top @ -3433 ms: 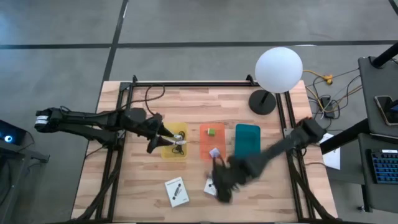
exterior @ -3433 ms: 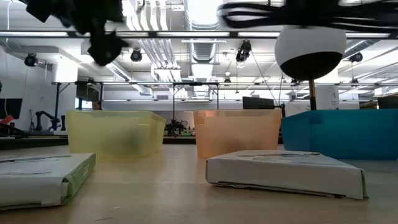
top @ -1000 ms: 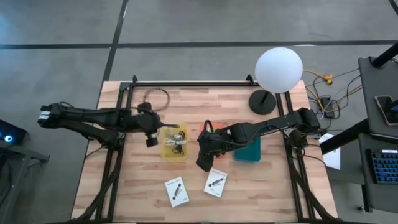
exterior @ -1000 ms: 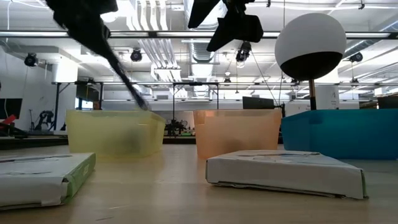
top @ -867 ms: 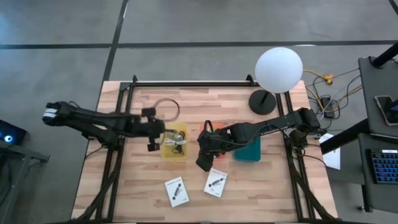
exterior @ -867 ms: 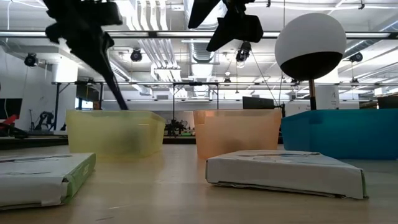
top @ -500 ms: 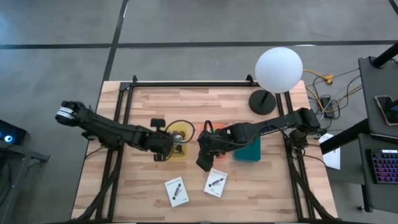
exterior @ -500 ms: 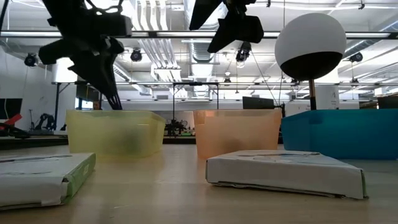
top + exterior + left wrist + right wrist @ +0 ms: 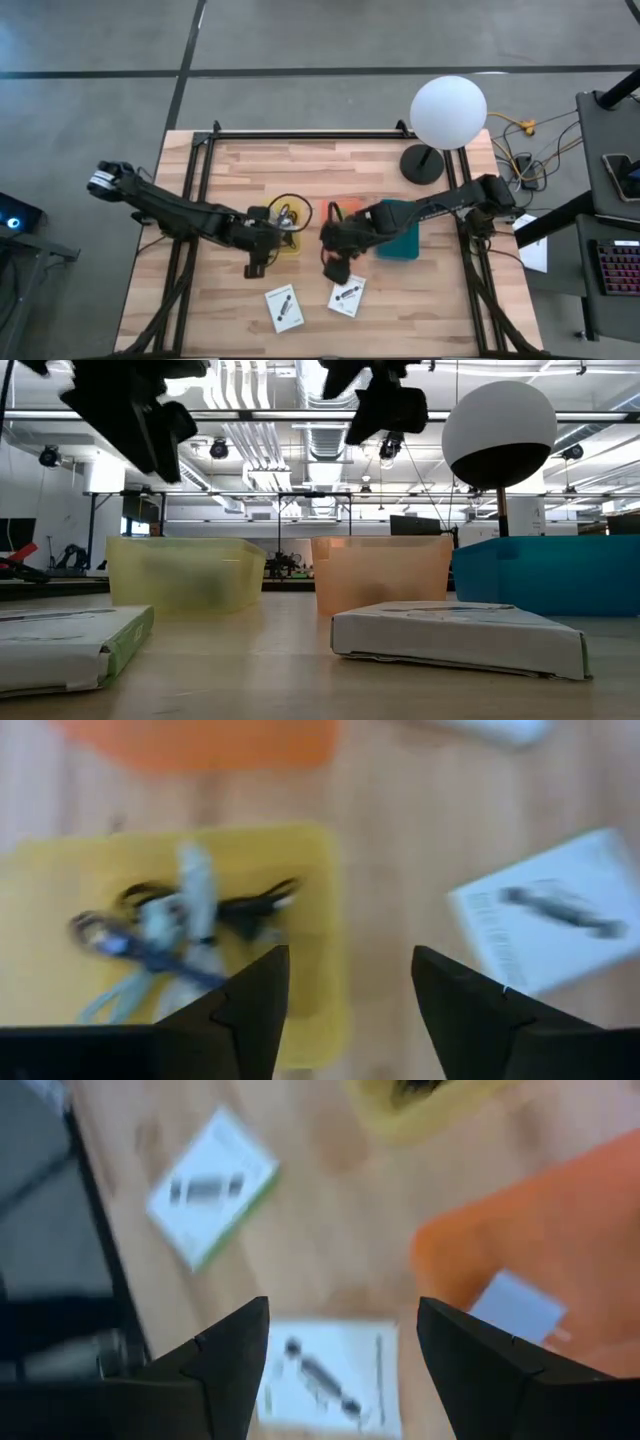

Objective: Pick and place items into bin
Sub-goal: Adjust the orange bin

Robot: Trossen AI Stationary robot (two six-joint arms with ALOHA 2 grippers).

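Note:
The yellow bin (image 9: pixel 290 238) holds a black cable (image 9: pixel 245 906), a purple strap (image 9: pixel 128 948) and grey pieces (image 9: pixel 196 880); the loop (image 9: pixel 291 209) over the bin is my left gripper's own cable. My left gripper (image 9: pixel 350 955) hangs open and empty above the bin's near-left corner (image 9: pixel 256 266). Two white cards (image 9: pixel 283 308) (image 9: pixel 346 297) lie flat near the table's front edge. My right gripper (image 9: pixel 343 1305) is open above the right card (image 9: pixel 318 1377), just near of the orange bin (image 9: pixel 540 1230), which holds a pale piece (image 9: pixel 516 1306).
A teal bin (image 9: pixel 403 228) stands right of the orange bin, partly under my right arm. The white globe lamp (image 9: pixel 448 112) stands at the far right corner. Bare wood lies along the table's far and near-left parts. In the low view both cards (image 9: pixel 70 645) (image 9: pixel 460 638) lie before the bins.
My left gripper has shifted slightly toward the near edge; the black cable rests in the yellow bin. My right gripper has moved toward the orange bin.

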